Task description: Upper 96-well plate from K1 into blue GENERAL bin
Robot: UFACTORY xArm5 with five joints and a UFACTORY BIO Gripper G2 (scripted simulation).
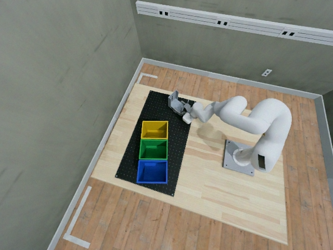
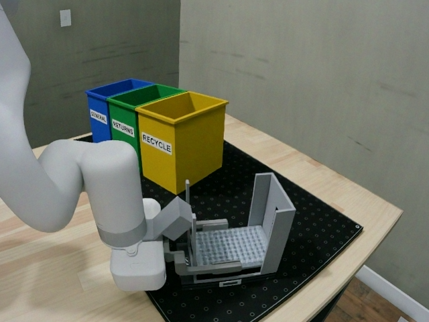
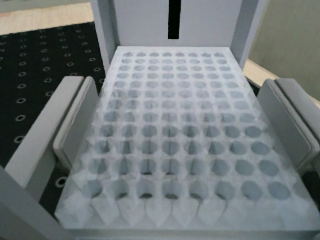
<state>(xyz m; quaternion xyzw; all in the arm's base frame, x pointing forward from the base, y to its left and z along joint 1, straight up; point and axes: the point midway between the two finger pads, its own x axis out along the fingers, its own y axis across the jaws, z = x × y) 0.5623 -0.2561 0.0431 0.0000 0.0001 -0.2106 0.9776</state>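
The upper 96-well plate (image 1: 176,104) (image 2: 232,244) (image 3: 172,125) lies in the stack rack K1 (image 1: 173,99) (image 2: 285,239) (image 3: 140,22), wells facing up. In the exterior view it is at the lower right of the frame, framed by the rack's tall grey walls; in the wrist view it fills the middle. The lower plate cannot be made out. The gripper (image 1: 180,105) (image 2: 232,244) (image 3: 181,87) is clenched on the plate, one finger along each long side. A small pale tag (image 2: 230,283) sits low on the rack's near side; any lettering on it is too small to read.

Beyond the rack, three bins stand upright in a row, side by side. The yellow bin (image 1: 154,122) (image 2: 199,149), nearest the rack, carries a white label (image 2: 156,143) reading RECYCLE. The green bin (image 1: 153,159) (image 2: 123,111), in the middle, reads RETURNS. The blue bin (image 1: 152,183) (image 2: 100,133), farthest along, reads GENERAL; it is lowest of the three in the top view and at the upper left in the exterior view.

Rack and bins stand on a black perforated mat (image 1: 182,139) (image 2: 312,242) (image 3: 20,75), laid on the pale wooden surface (image 1: 228,194) (image 2: 297,155) (image 3: 30,20). The white arm (image 1: 277,126) (image 2: 114,180) reaches in from the right of the top view, bearing no readable brand.
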